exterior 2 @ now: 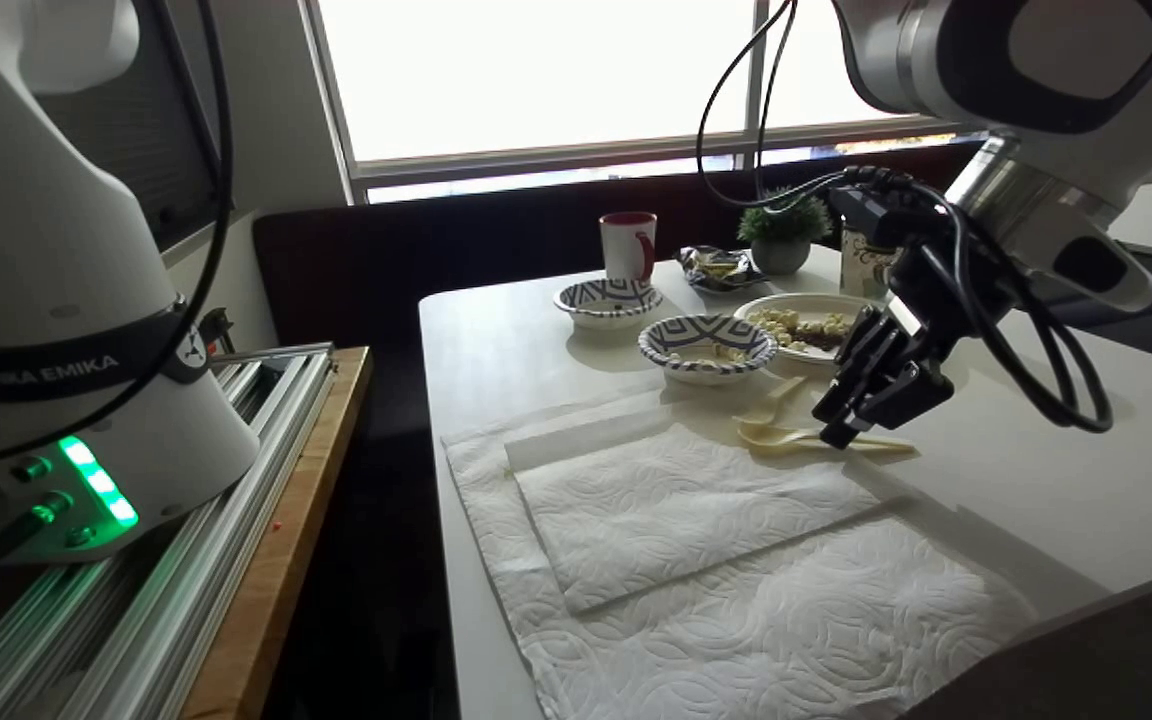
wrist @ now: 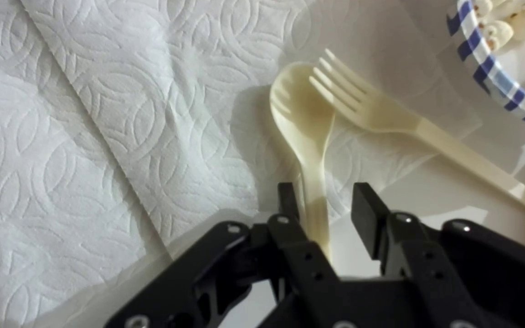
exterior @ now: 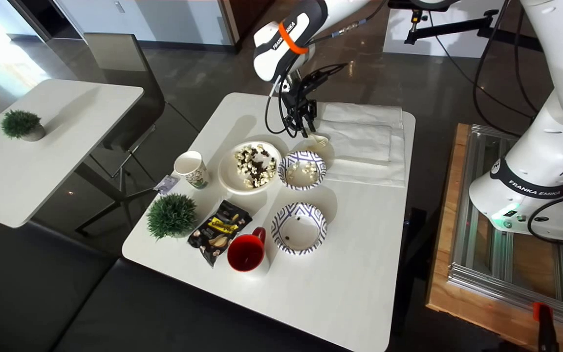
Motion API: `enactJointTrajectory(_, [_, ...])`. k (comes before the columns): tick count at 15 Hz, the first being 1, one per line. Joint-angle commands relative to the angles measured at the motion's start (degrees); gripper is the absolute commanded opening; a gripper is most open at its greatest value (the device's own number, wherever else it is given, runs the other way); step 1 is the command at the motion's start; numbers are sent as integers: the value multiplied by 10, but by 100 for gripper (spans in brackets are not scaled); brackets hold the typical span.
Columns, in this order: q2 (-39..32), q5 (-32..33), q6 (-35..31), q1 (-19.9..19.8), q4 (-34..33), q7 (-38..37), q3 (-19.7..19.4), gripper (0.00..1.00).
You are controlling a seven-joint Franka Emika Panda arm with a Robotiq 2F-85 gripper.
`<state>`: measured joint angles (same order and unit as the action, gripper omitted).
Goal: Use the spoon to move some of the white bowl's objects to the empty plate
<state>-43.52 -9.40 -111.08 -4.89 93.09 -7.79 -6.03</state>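
Observation:
The cream spoon (wrist: pixel 296 107) lies on a paper towel, its handle running toward the bare table. It also shows in an exterior view (exterior 2: pixel 776 437). My gripper (wrist: pixel 324 196) is open, its fingers on either side of the spoon's handle, which is nearer the left finger; contact cannot be told. The gripper also shows low over the table in both exterior views (exterior: pixel 309 130) (exterior 2: pixel 834 428). The plain white bowl (exterior: pixel 225 173) holds white popcorn and dark brown bits (exterior: pixel 249 166). A striped-rim bowl (exterior: pixel 302 185) beside it holds some popcorn. Another striped-rim bowl (exterior: pixel 299 230) holds a few dark bits.
A cream fork (wrist: pixel 394 114) lies beside the spoon, its tines over the spoon's head. Paper towels (exterior: pixel 359 142) lie beside them. A red-lined mug (exterior: pixel 248 254), a black snack bag (exterior: pixel 220 230), a plant (exterior: pixel 171 216) and a paper cup (exterior: pixel 192 170) stand farther off.

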Motion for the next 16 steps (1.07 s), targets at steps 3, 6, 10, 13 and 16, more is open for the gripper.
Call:
enactJointTrajectory(3, [-19, 1, 16, -8, -30, -6, 8, 27])
enactJointTrajectory(6, [-23, 1, 16, -10, -32, -3, 8, 35])
enactJointTrajectory(10, [-19, -1, 17, -10, -28, -7, 8, 9])
enactJointTrajectory(13, [16, -4, 30, 3, -6, -51, 2, 4])
enactJointTrajectory(16, [67, -20, 4, 15, 27, -117, -1, 4])
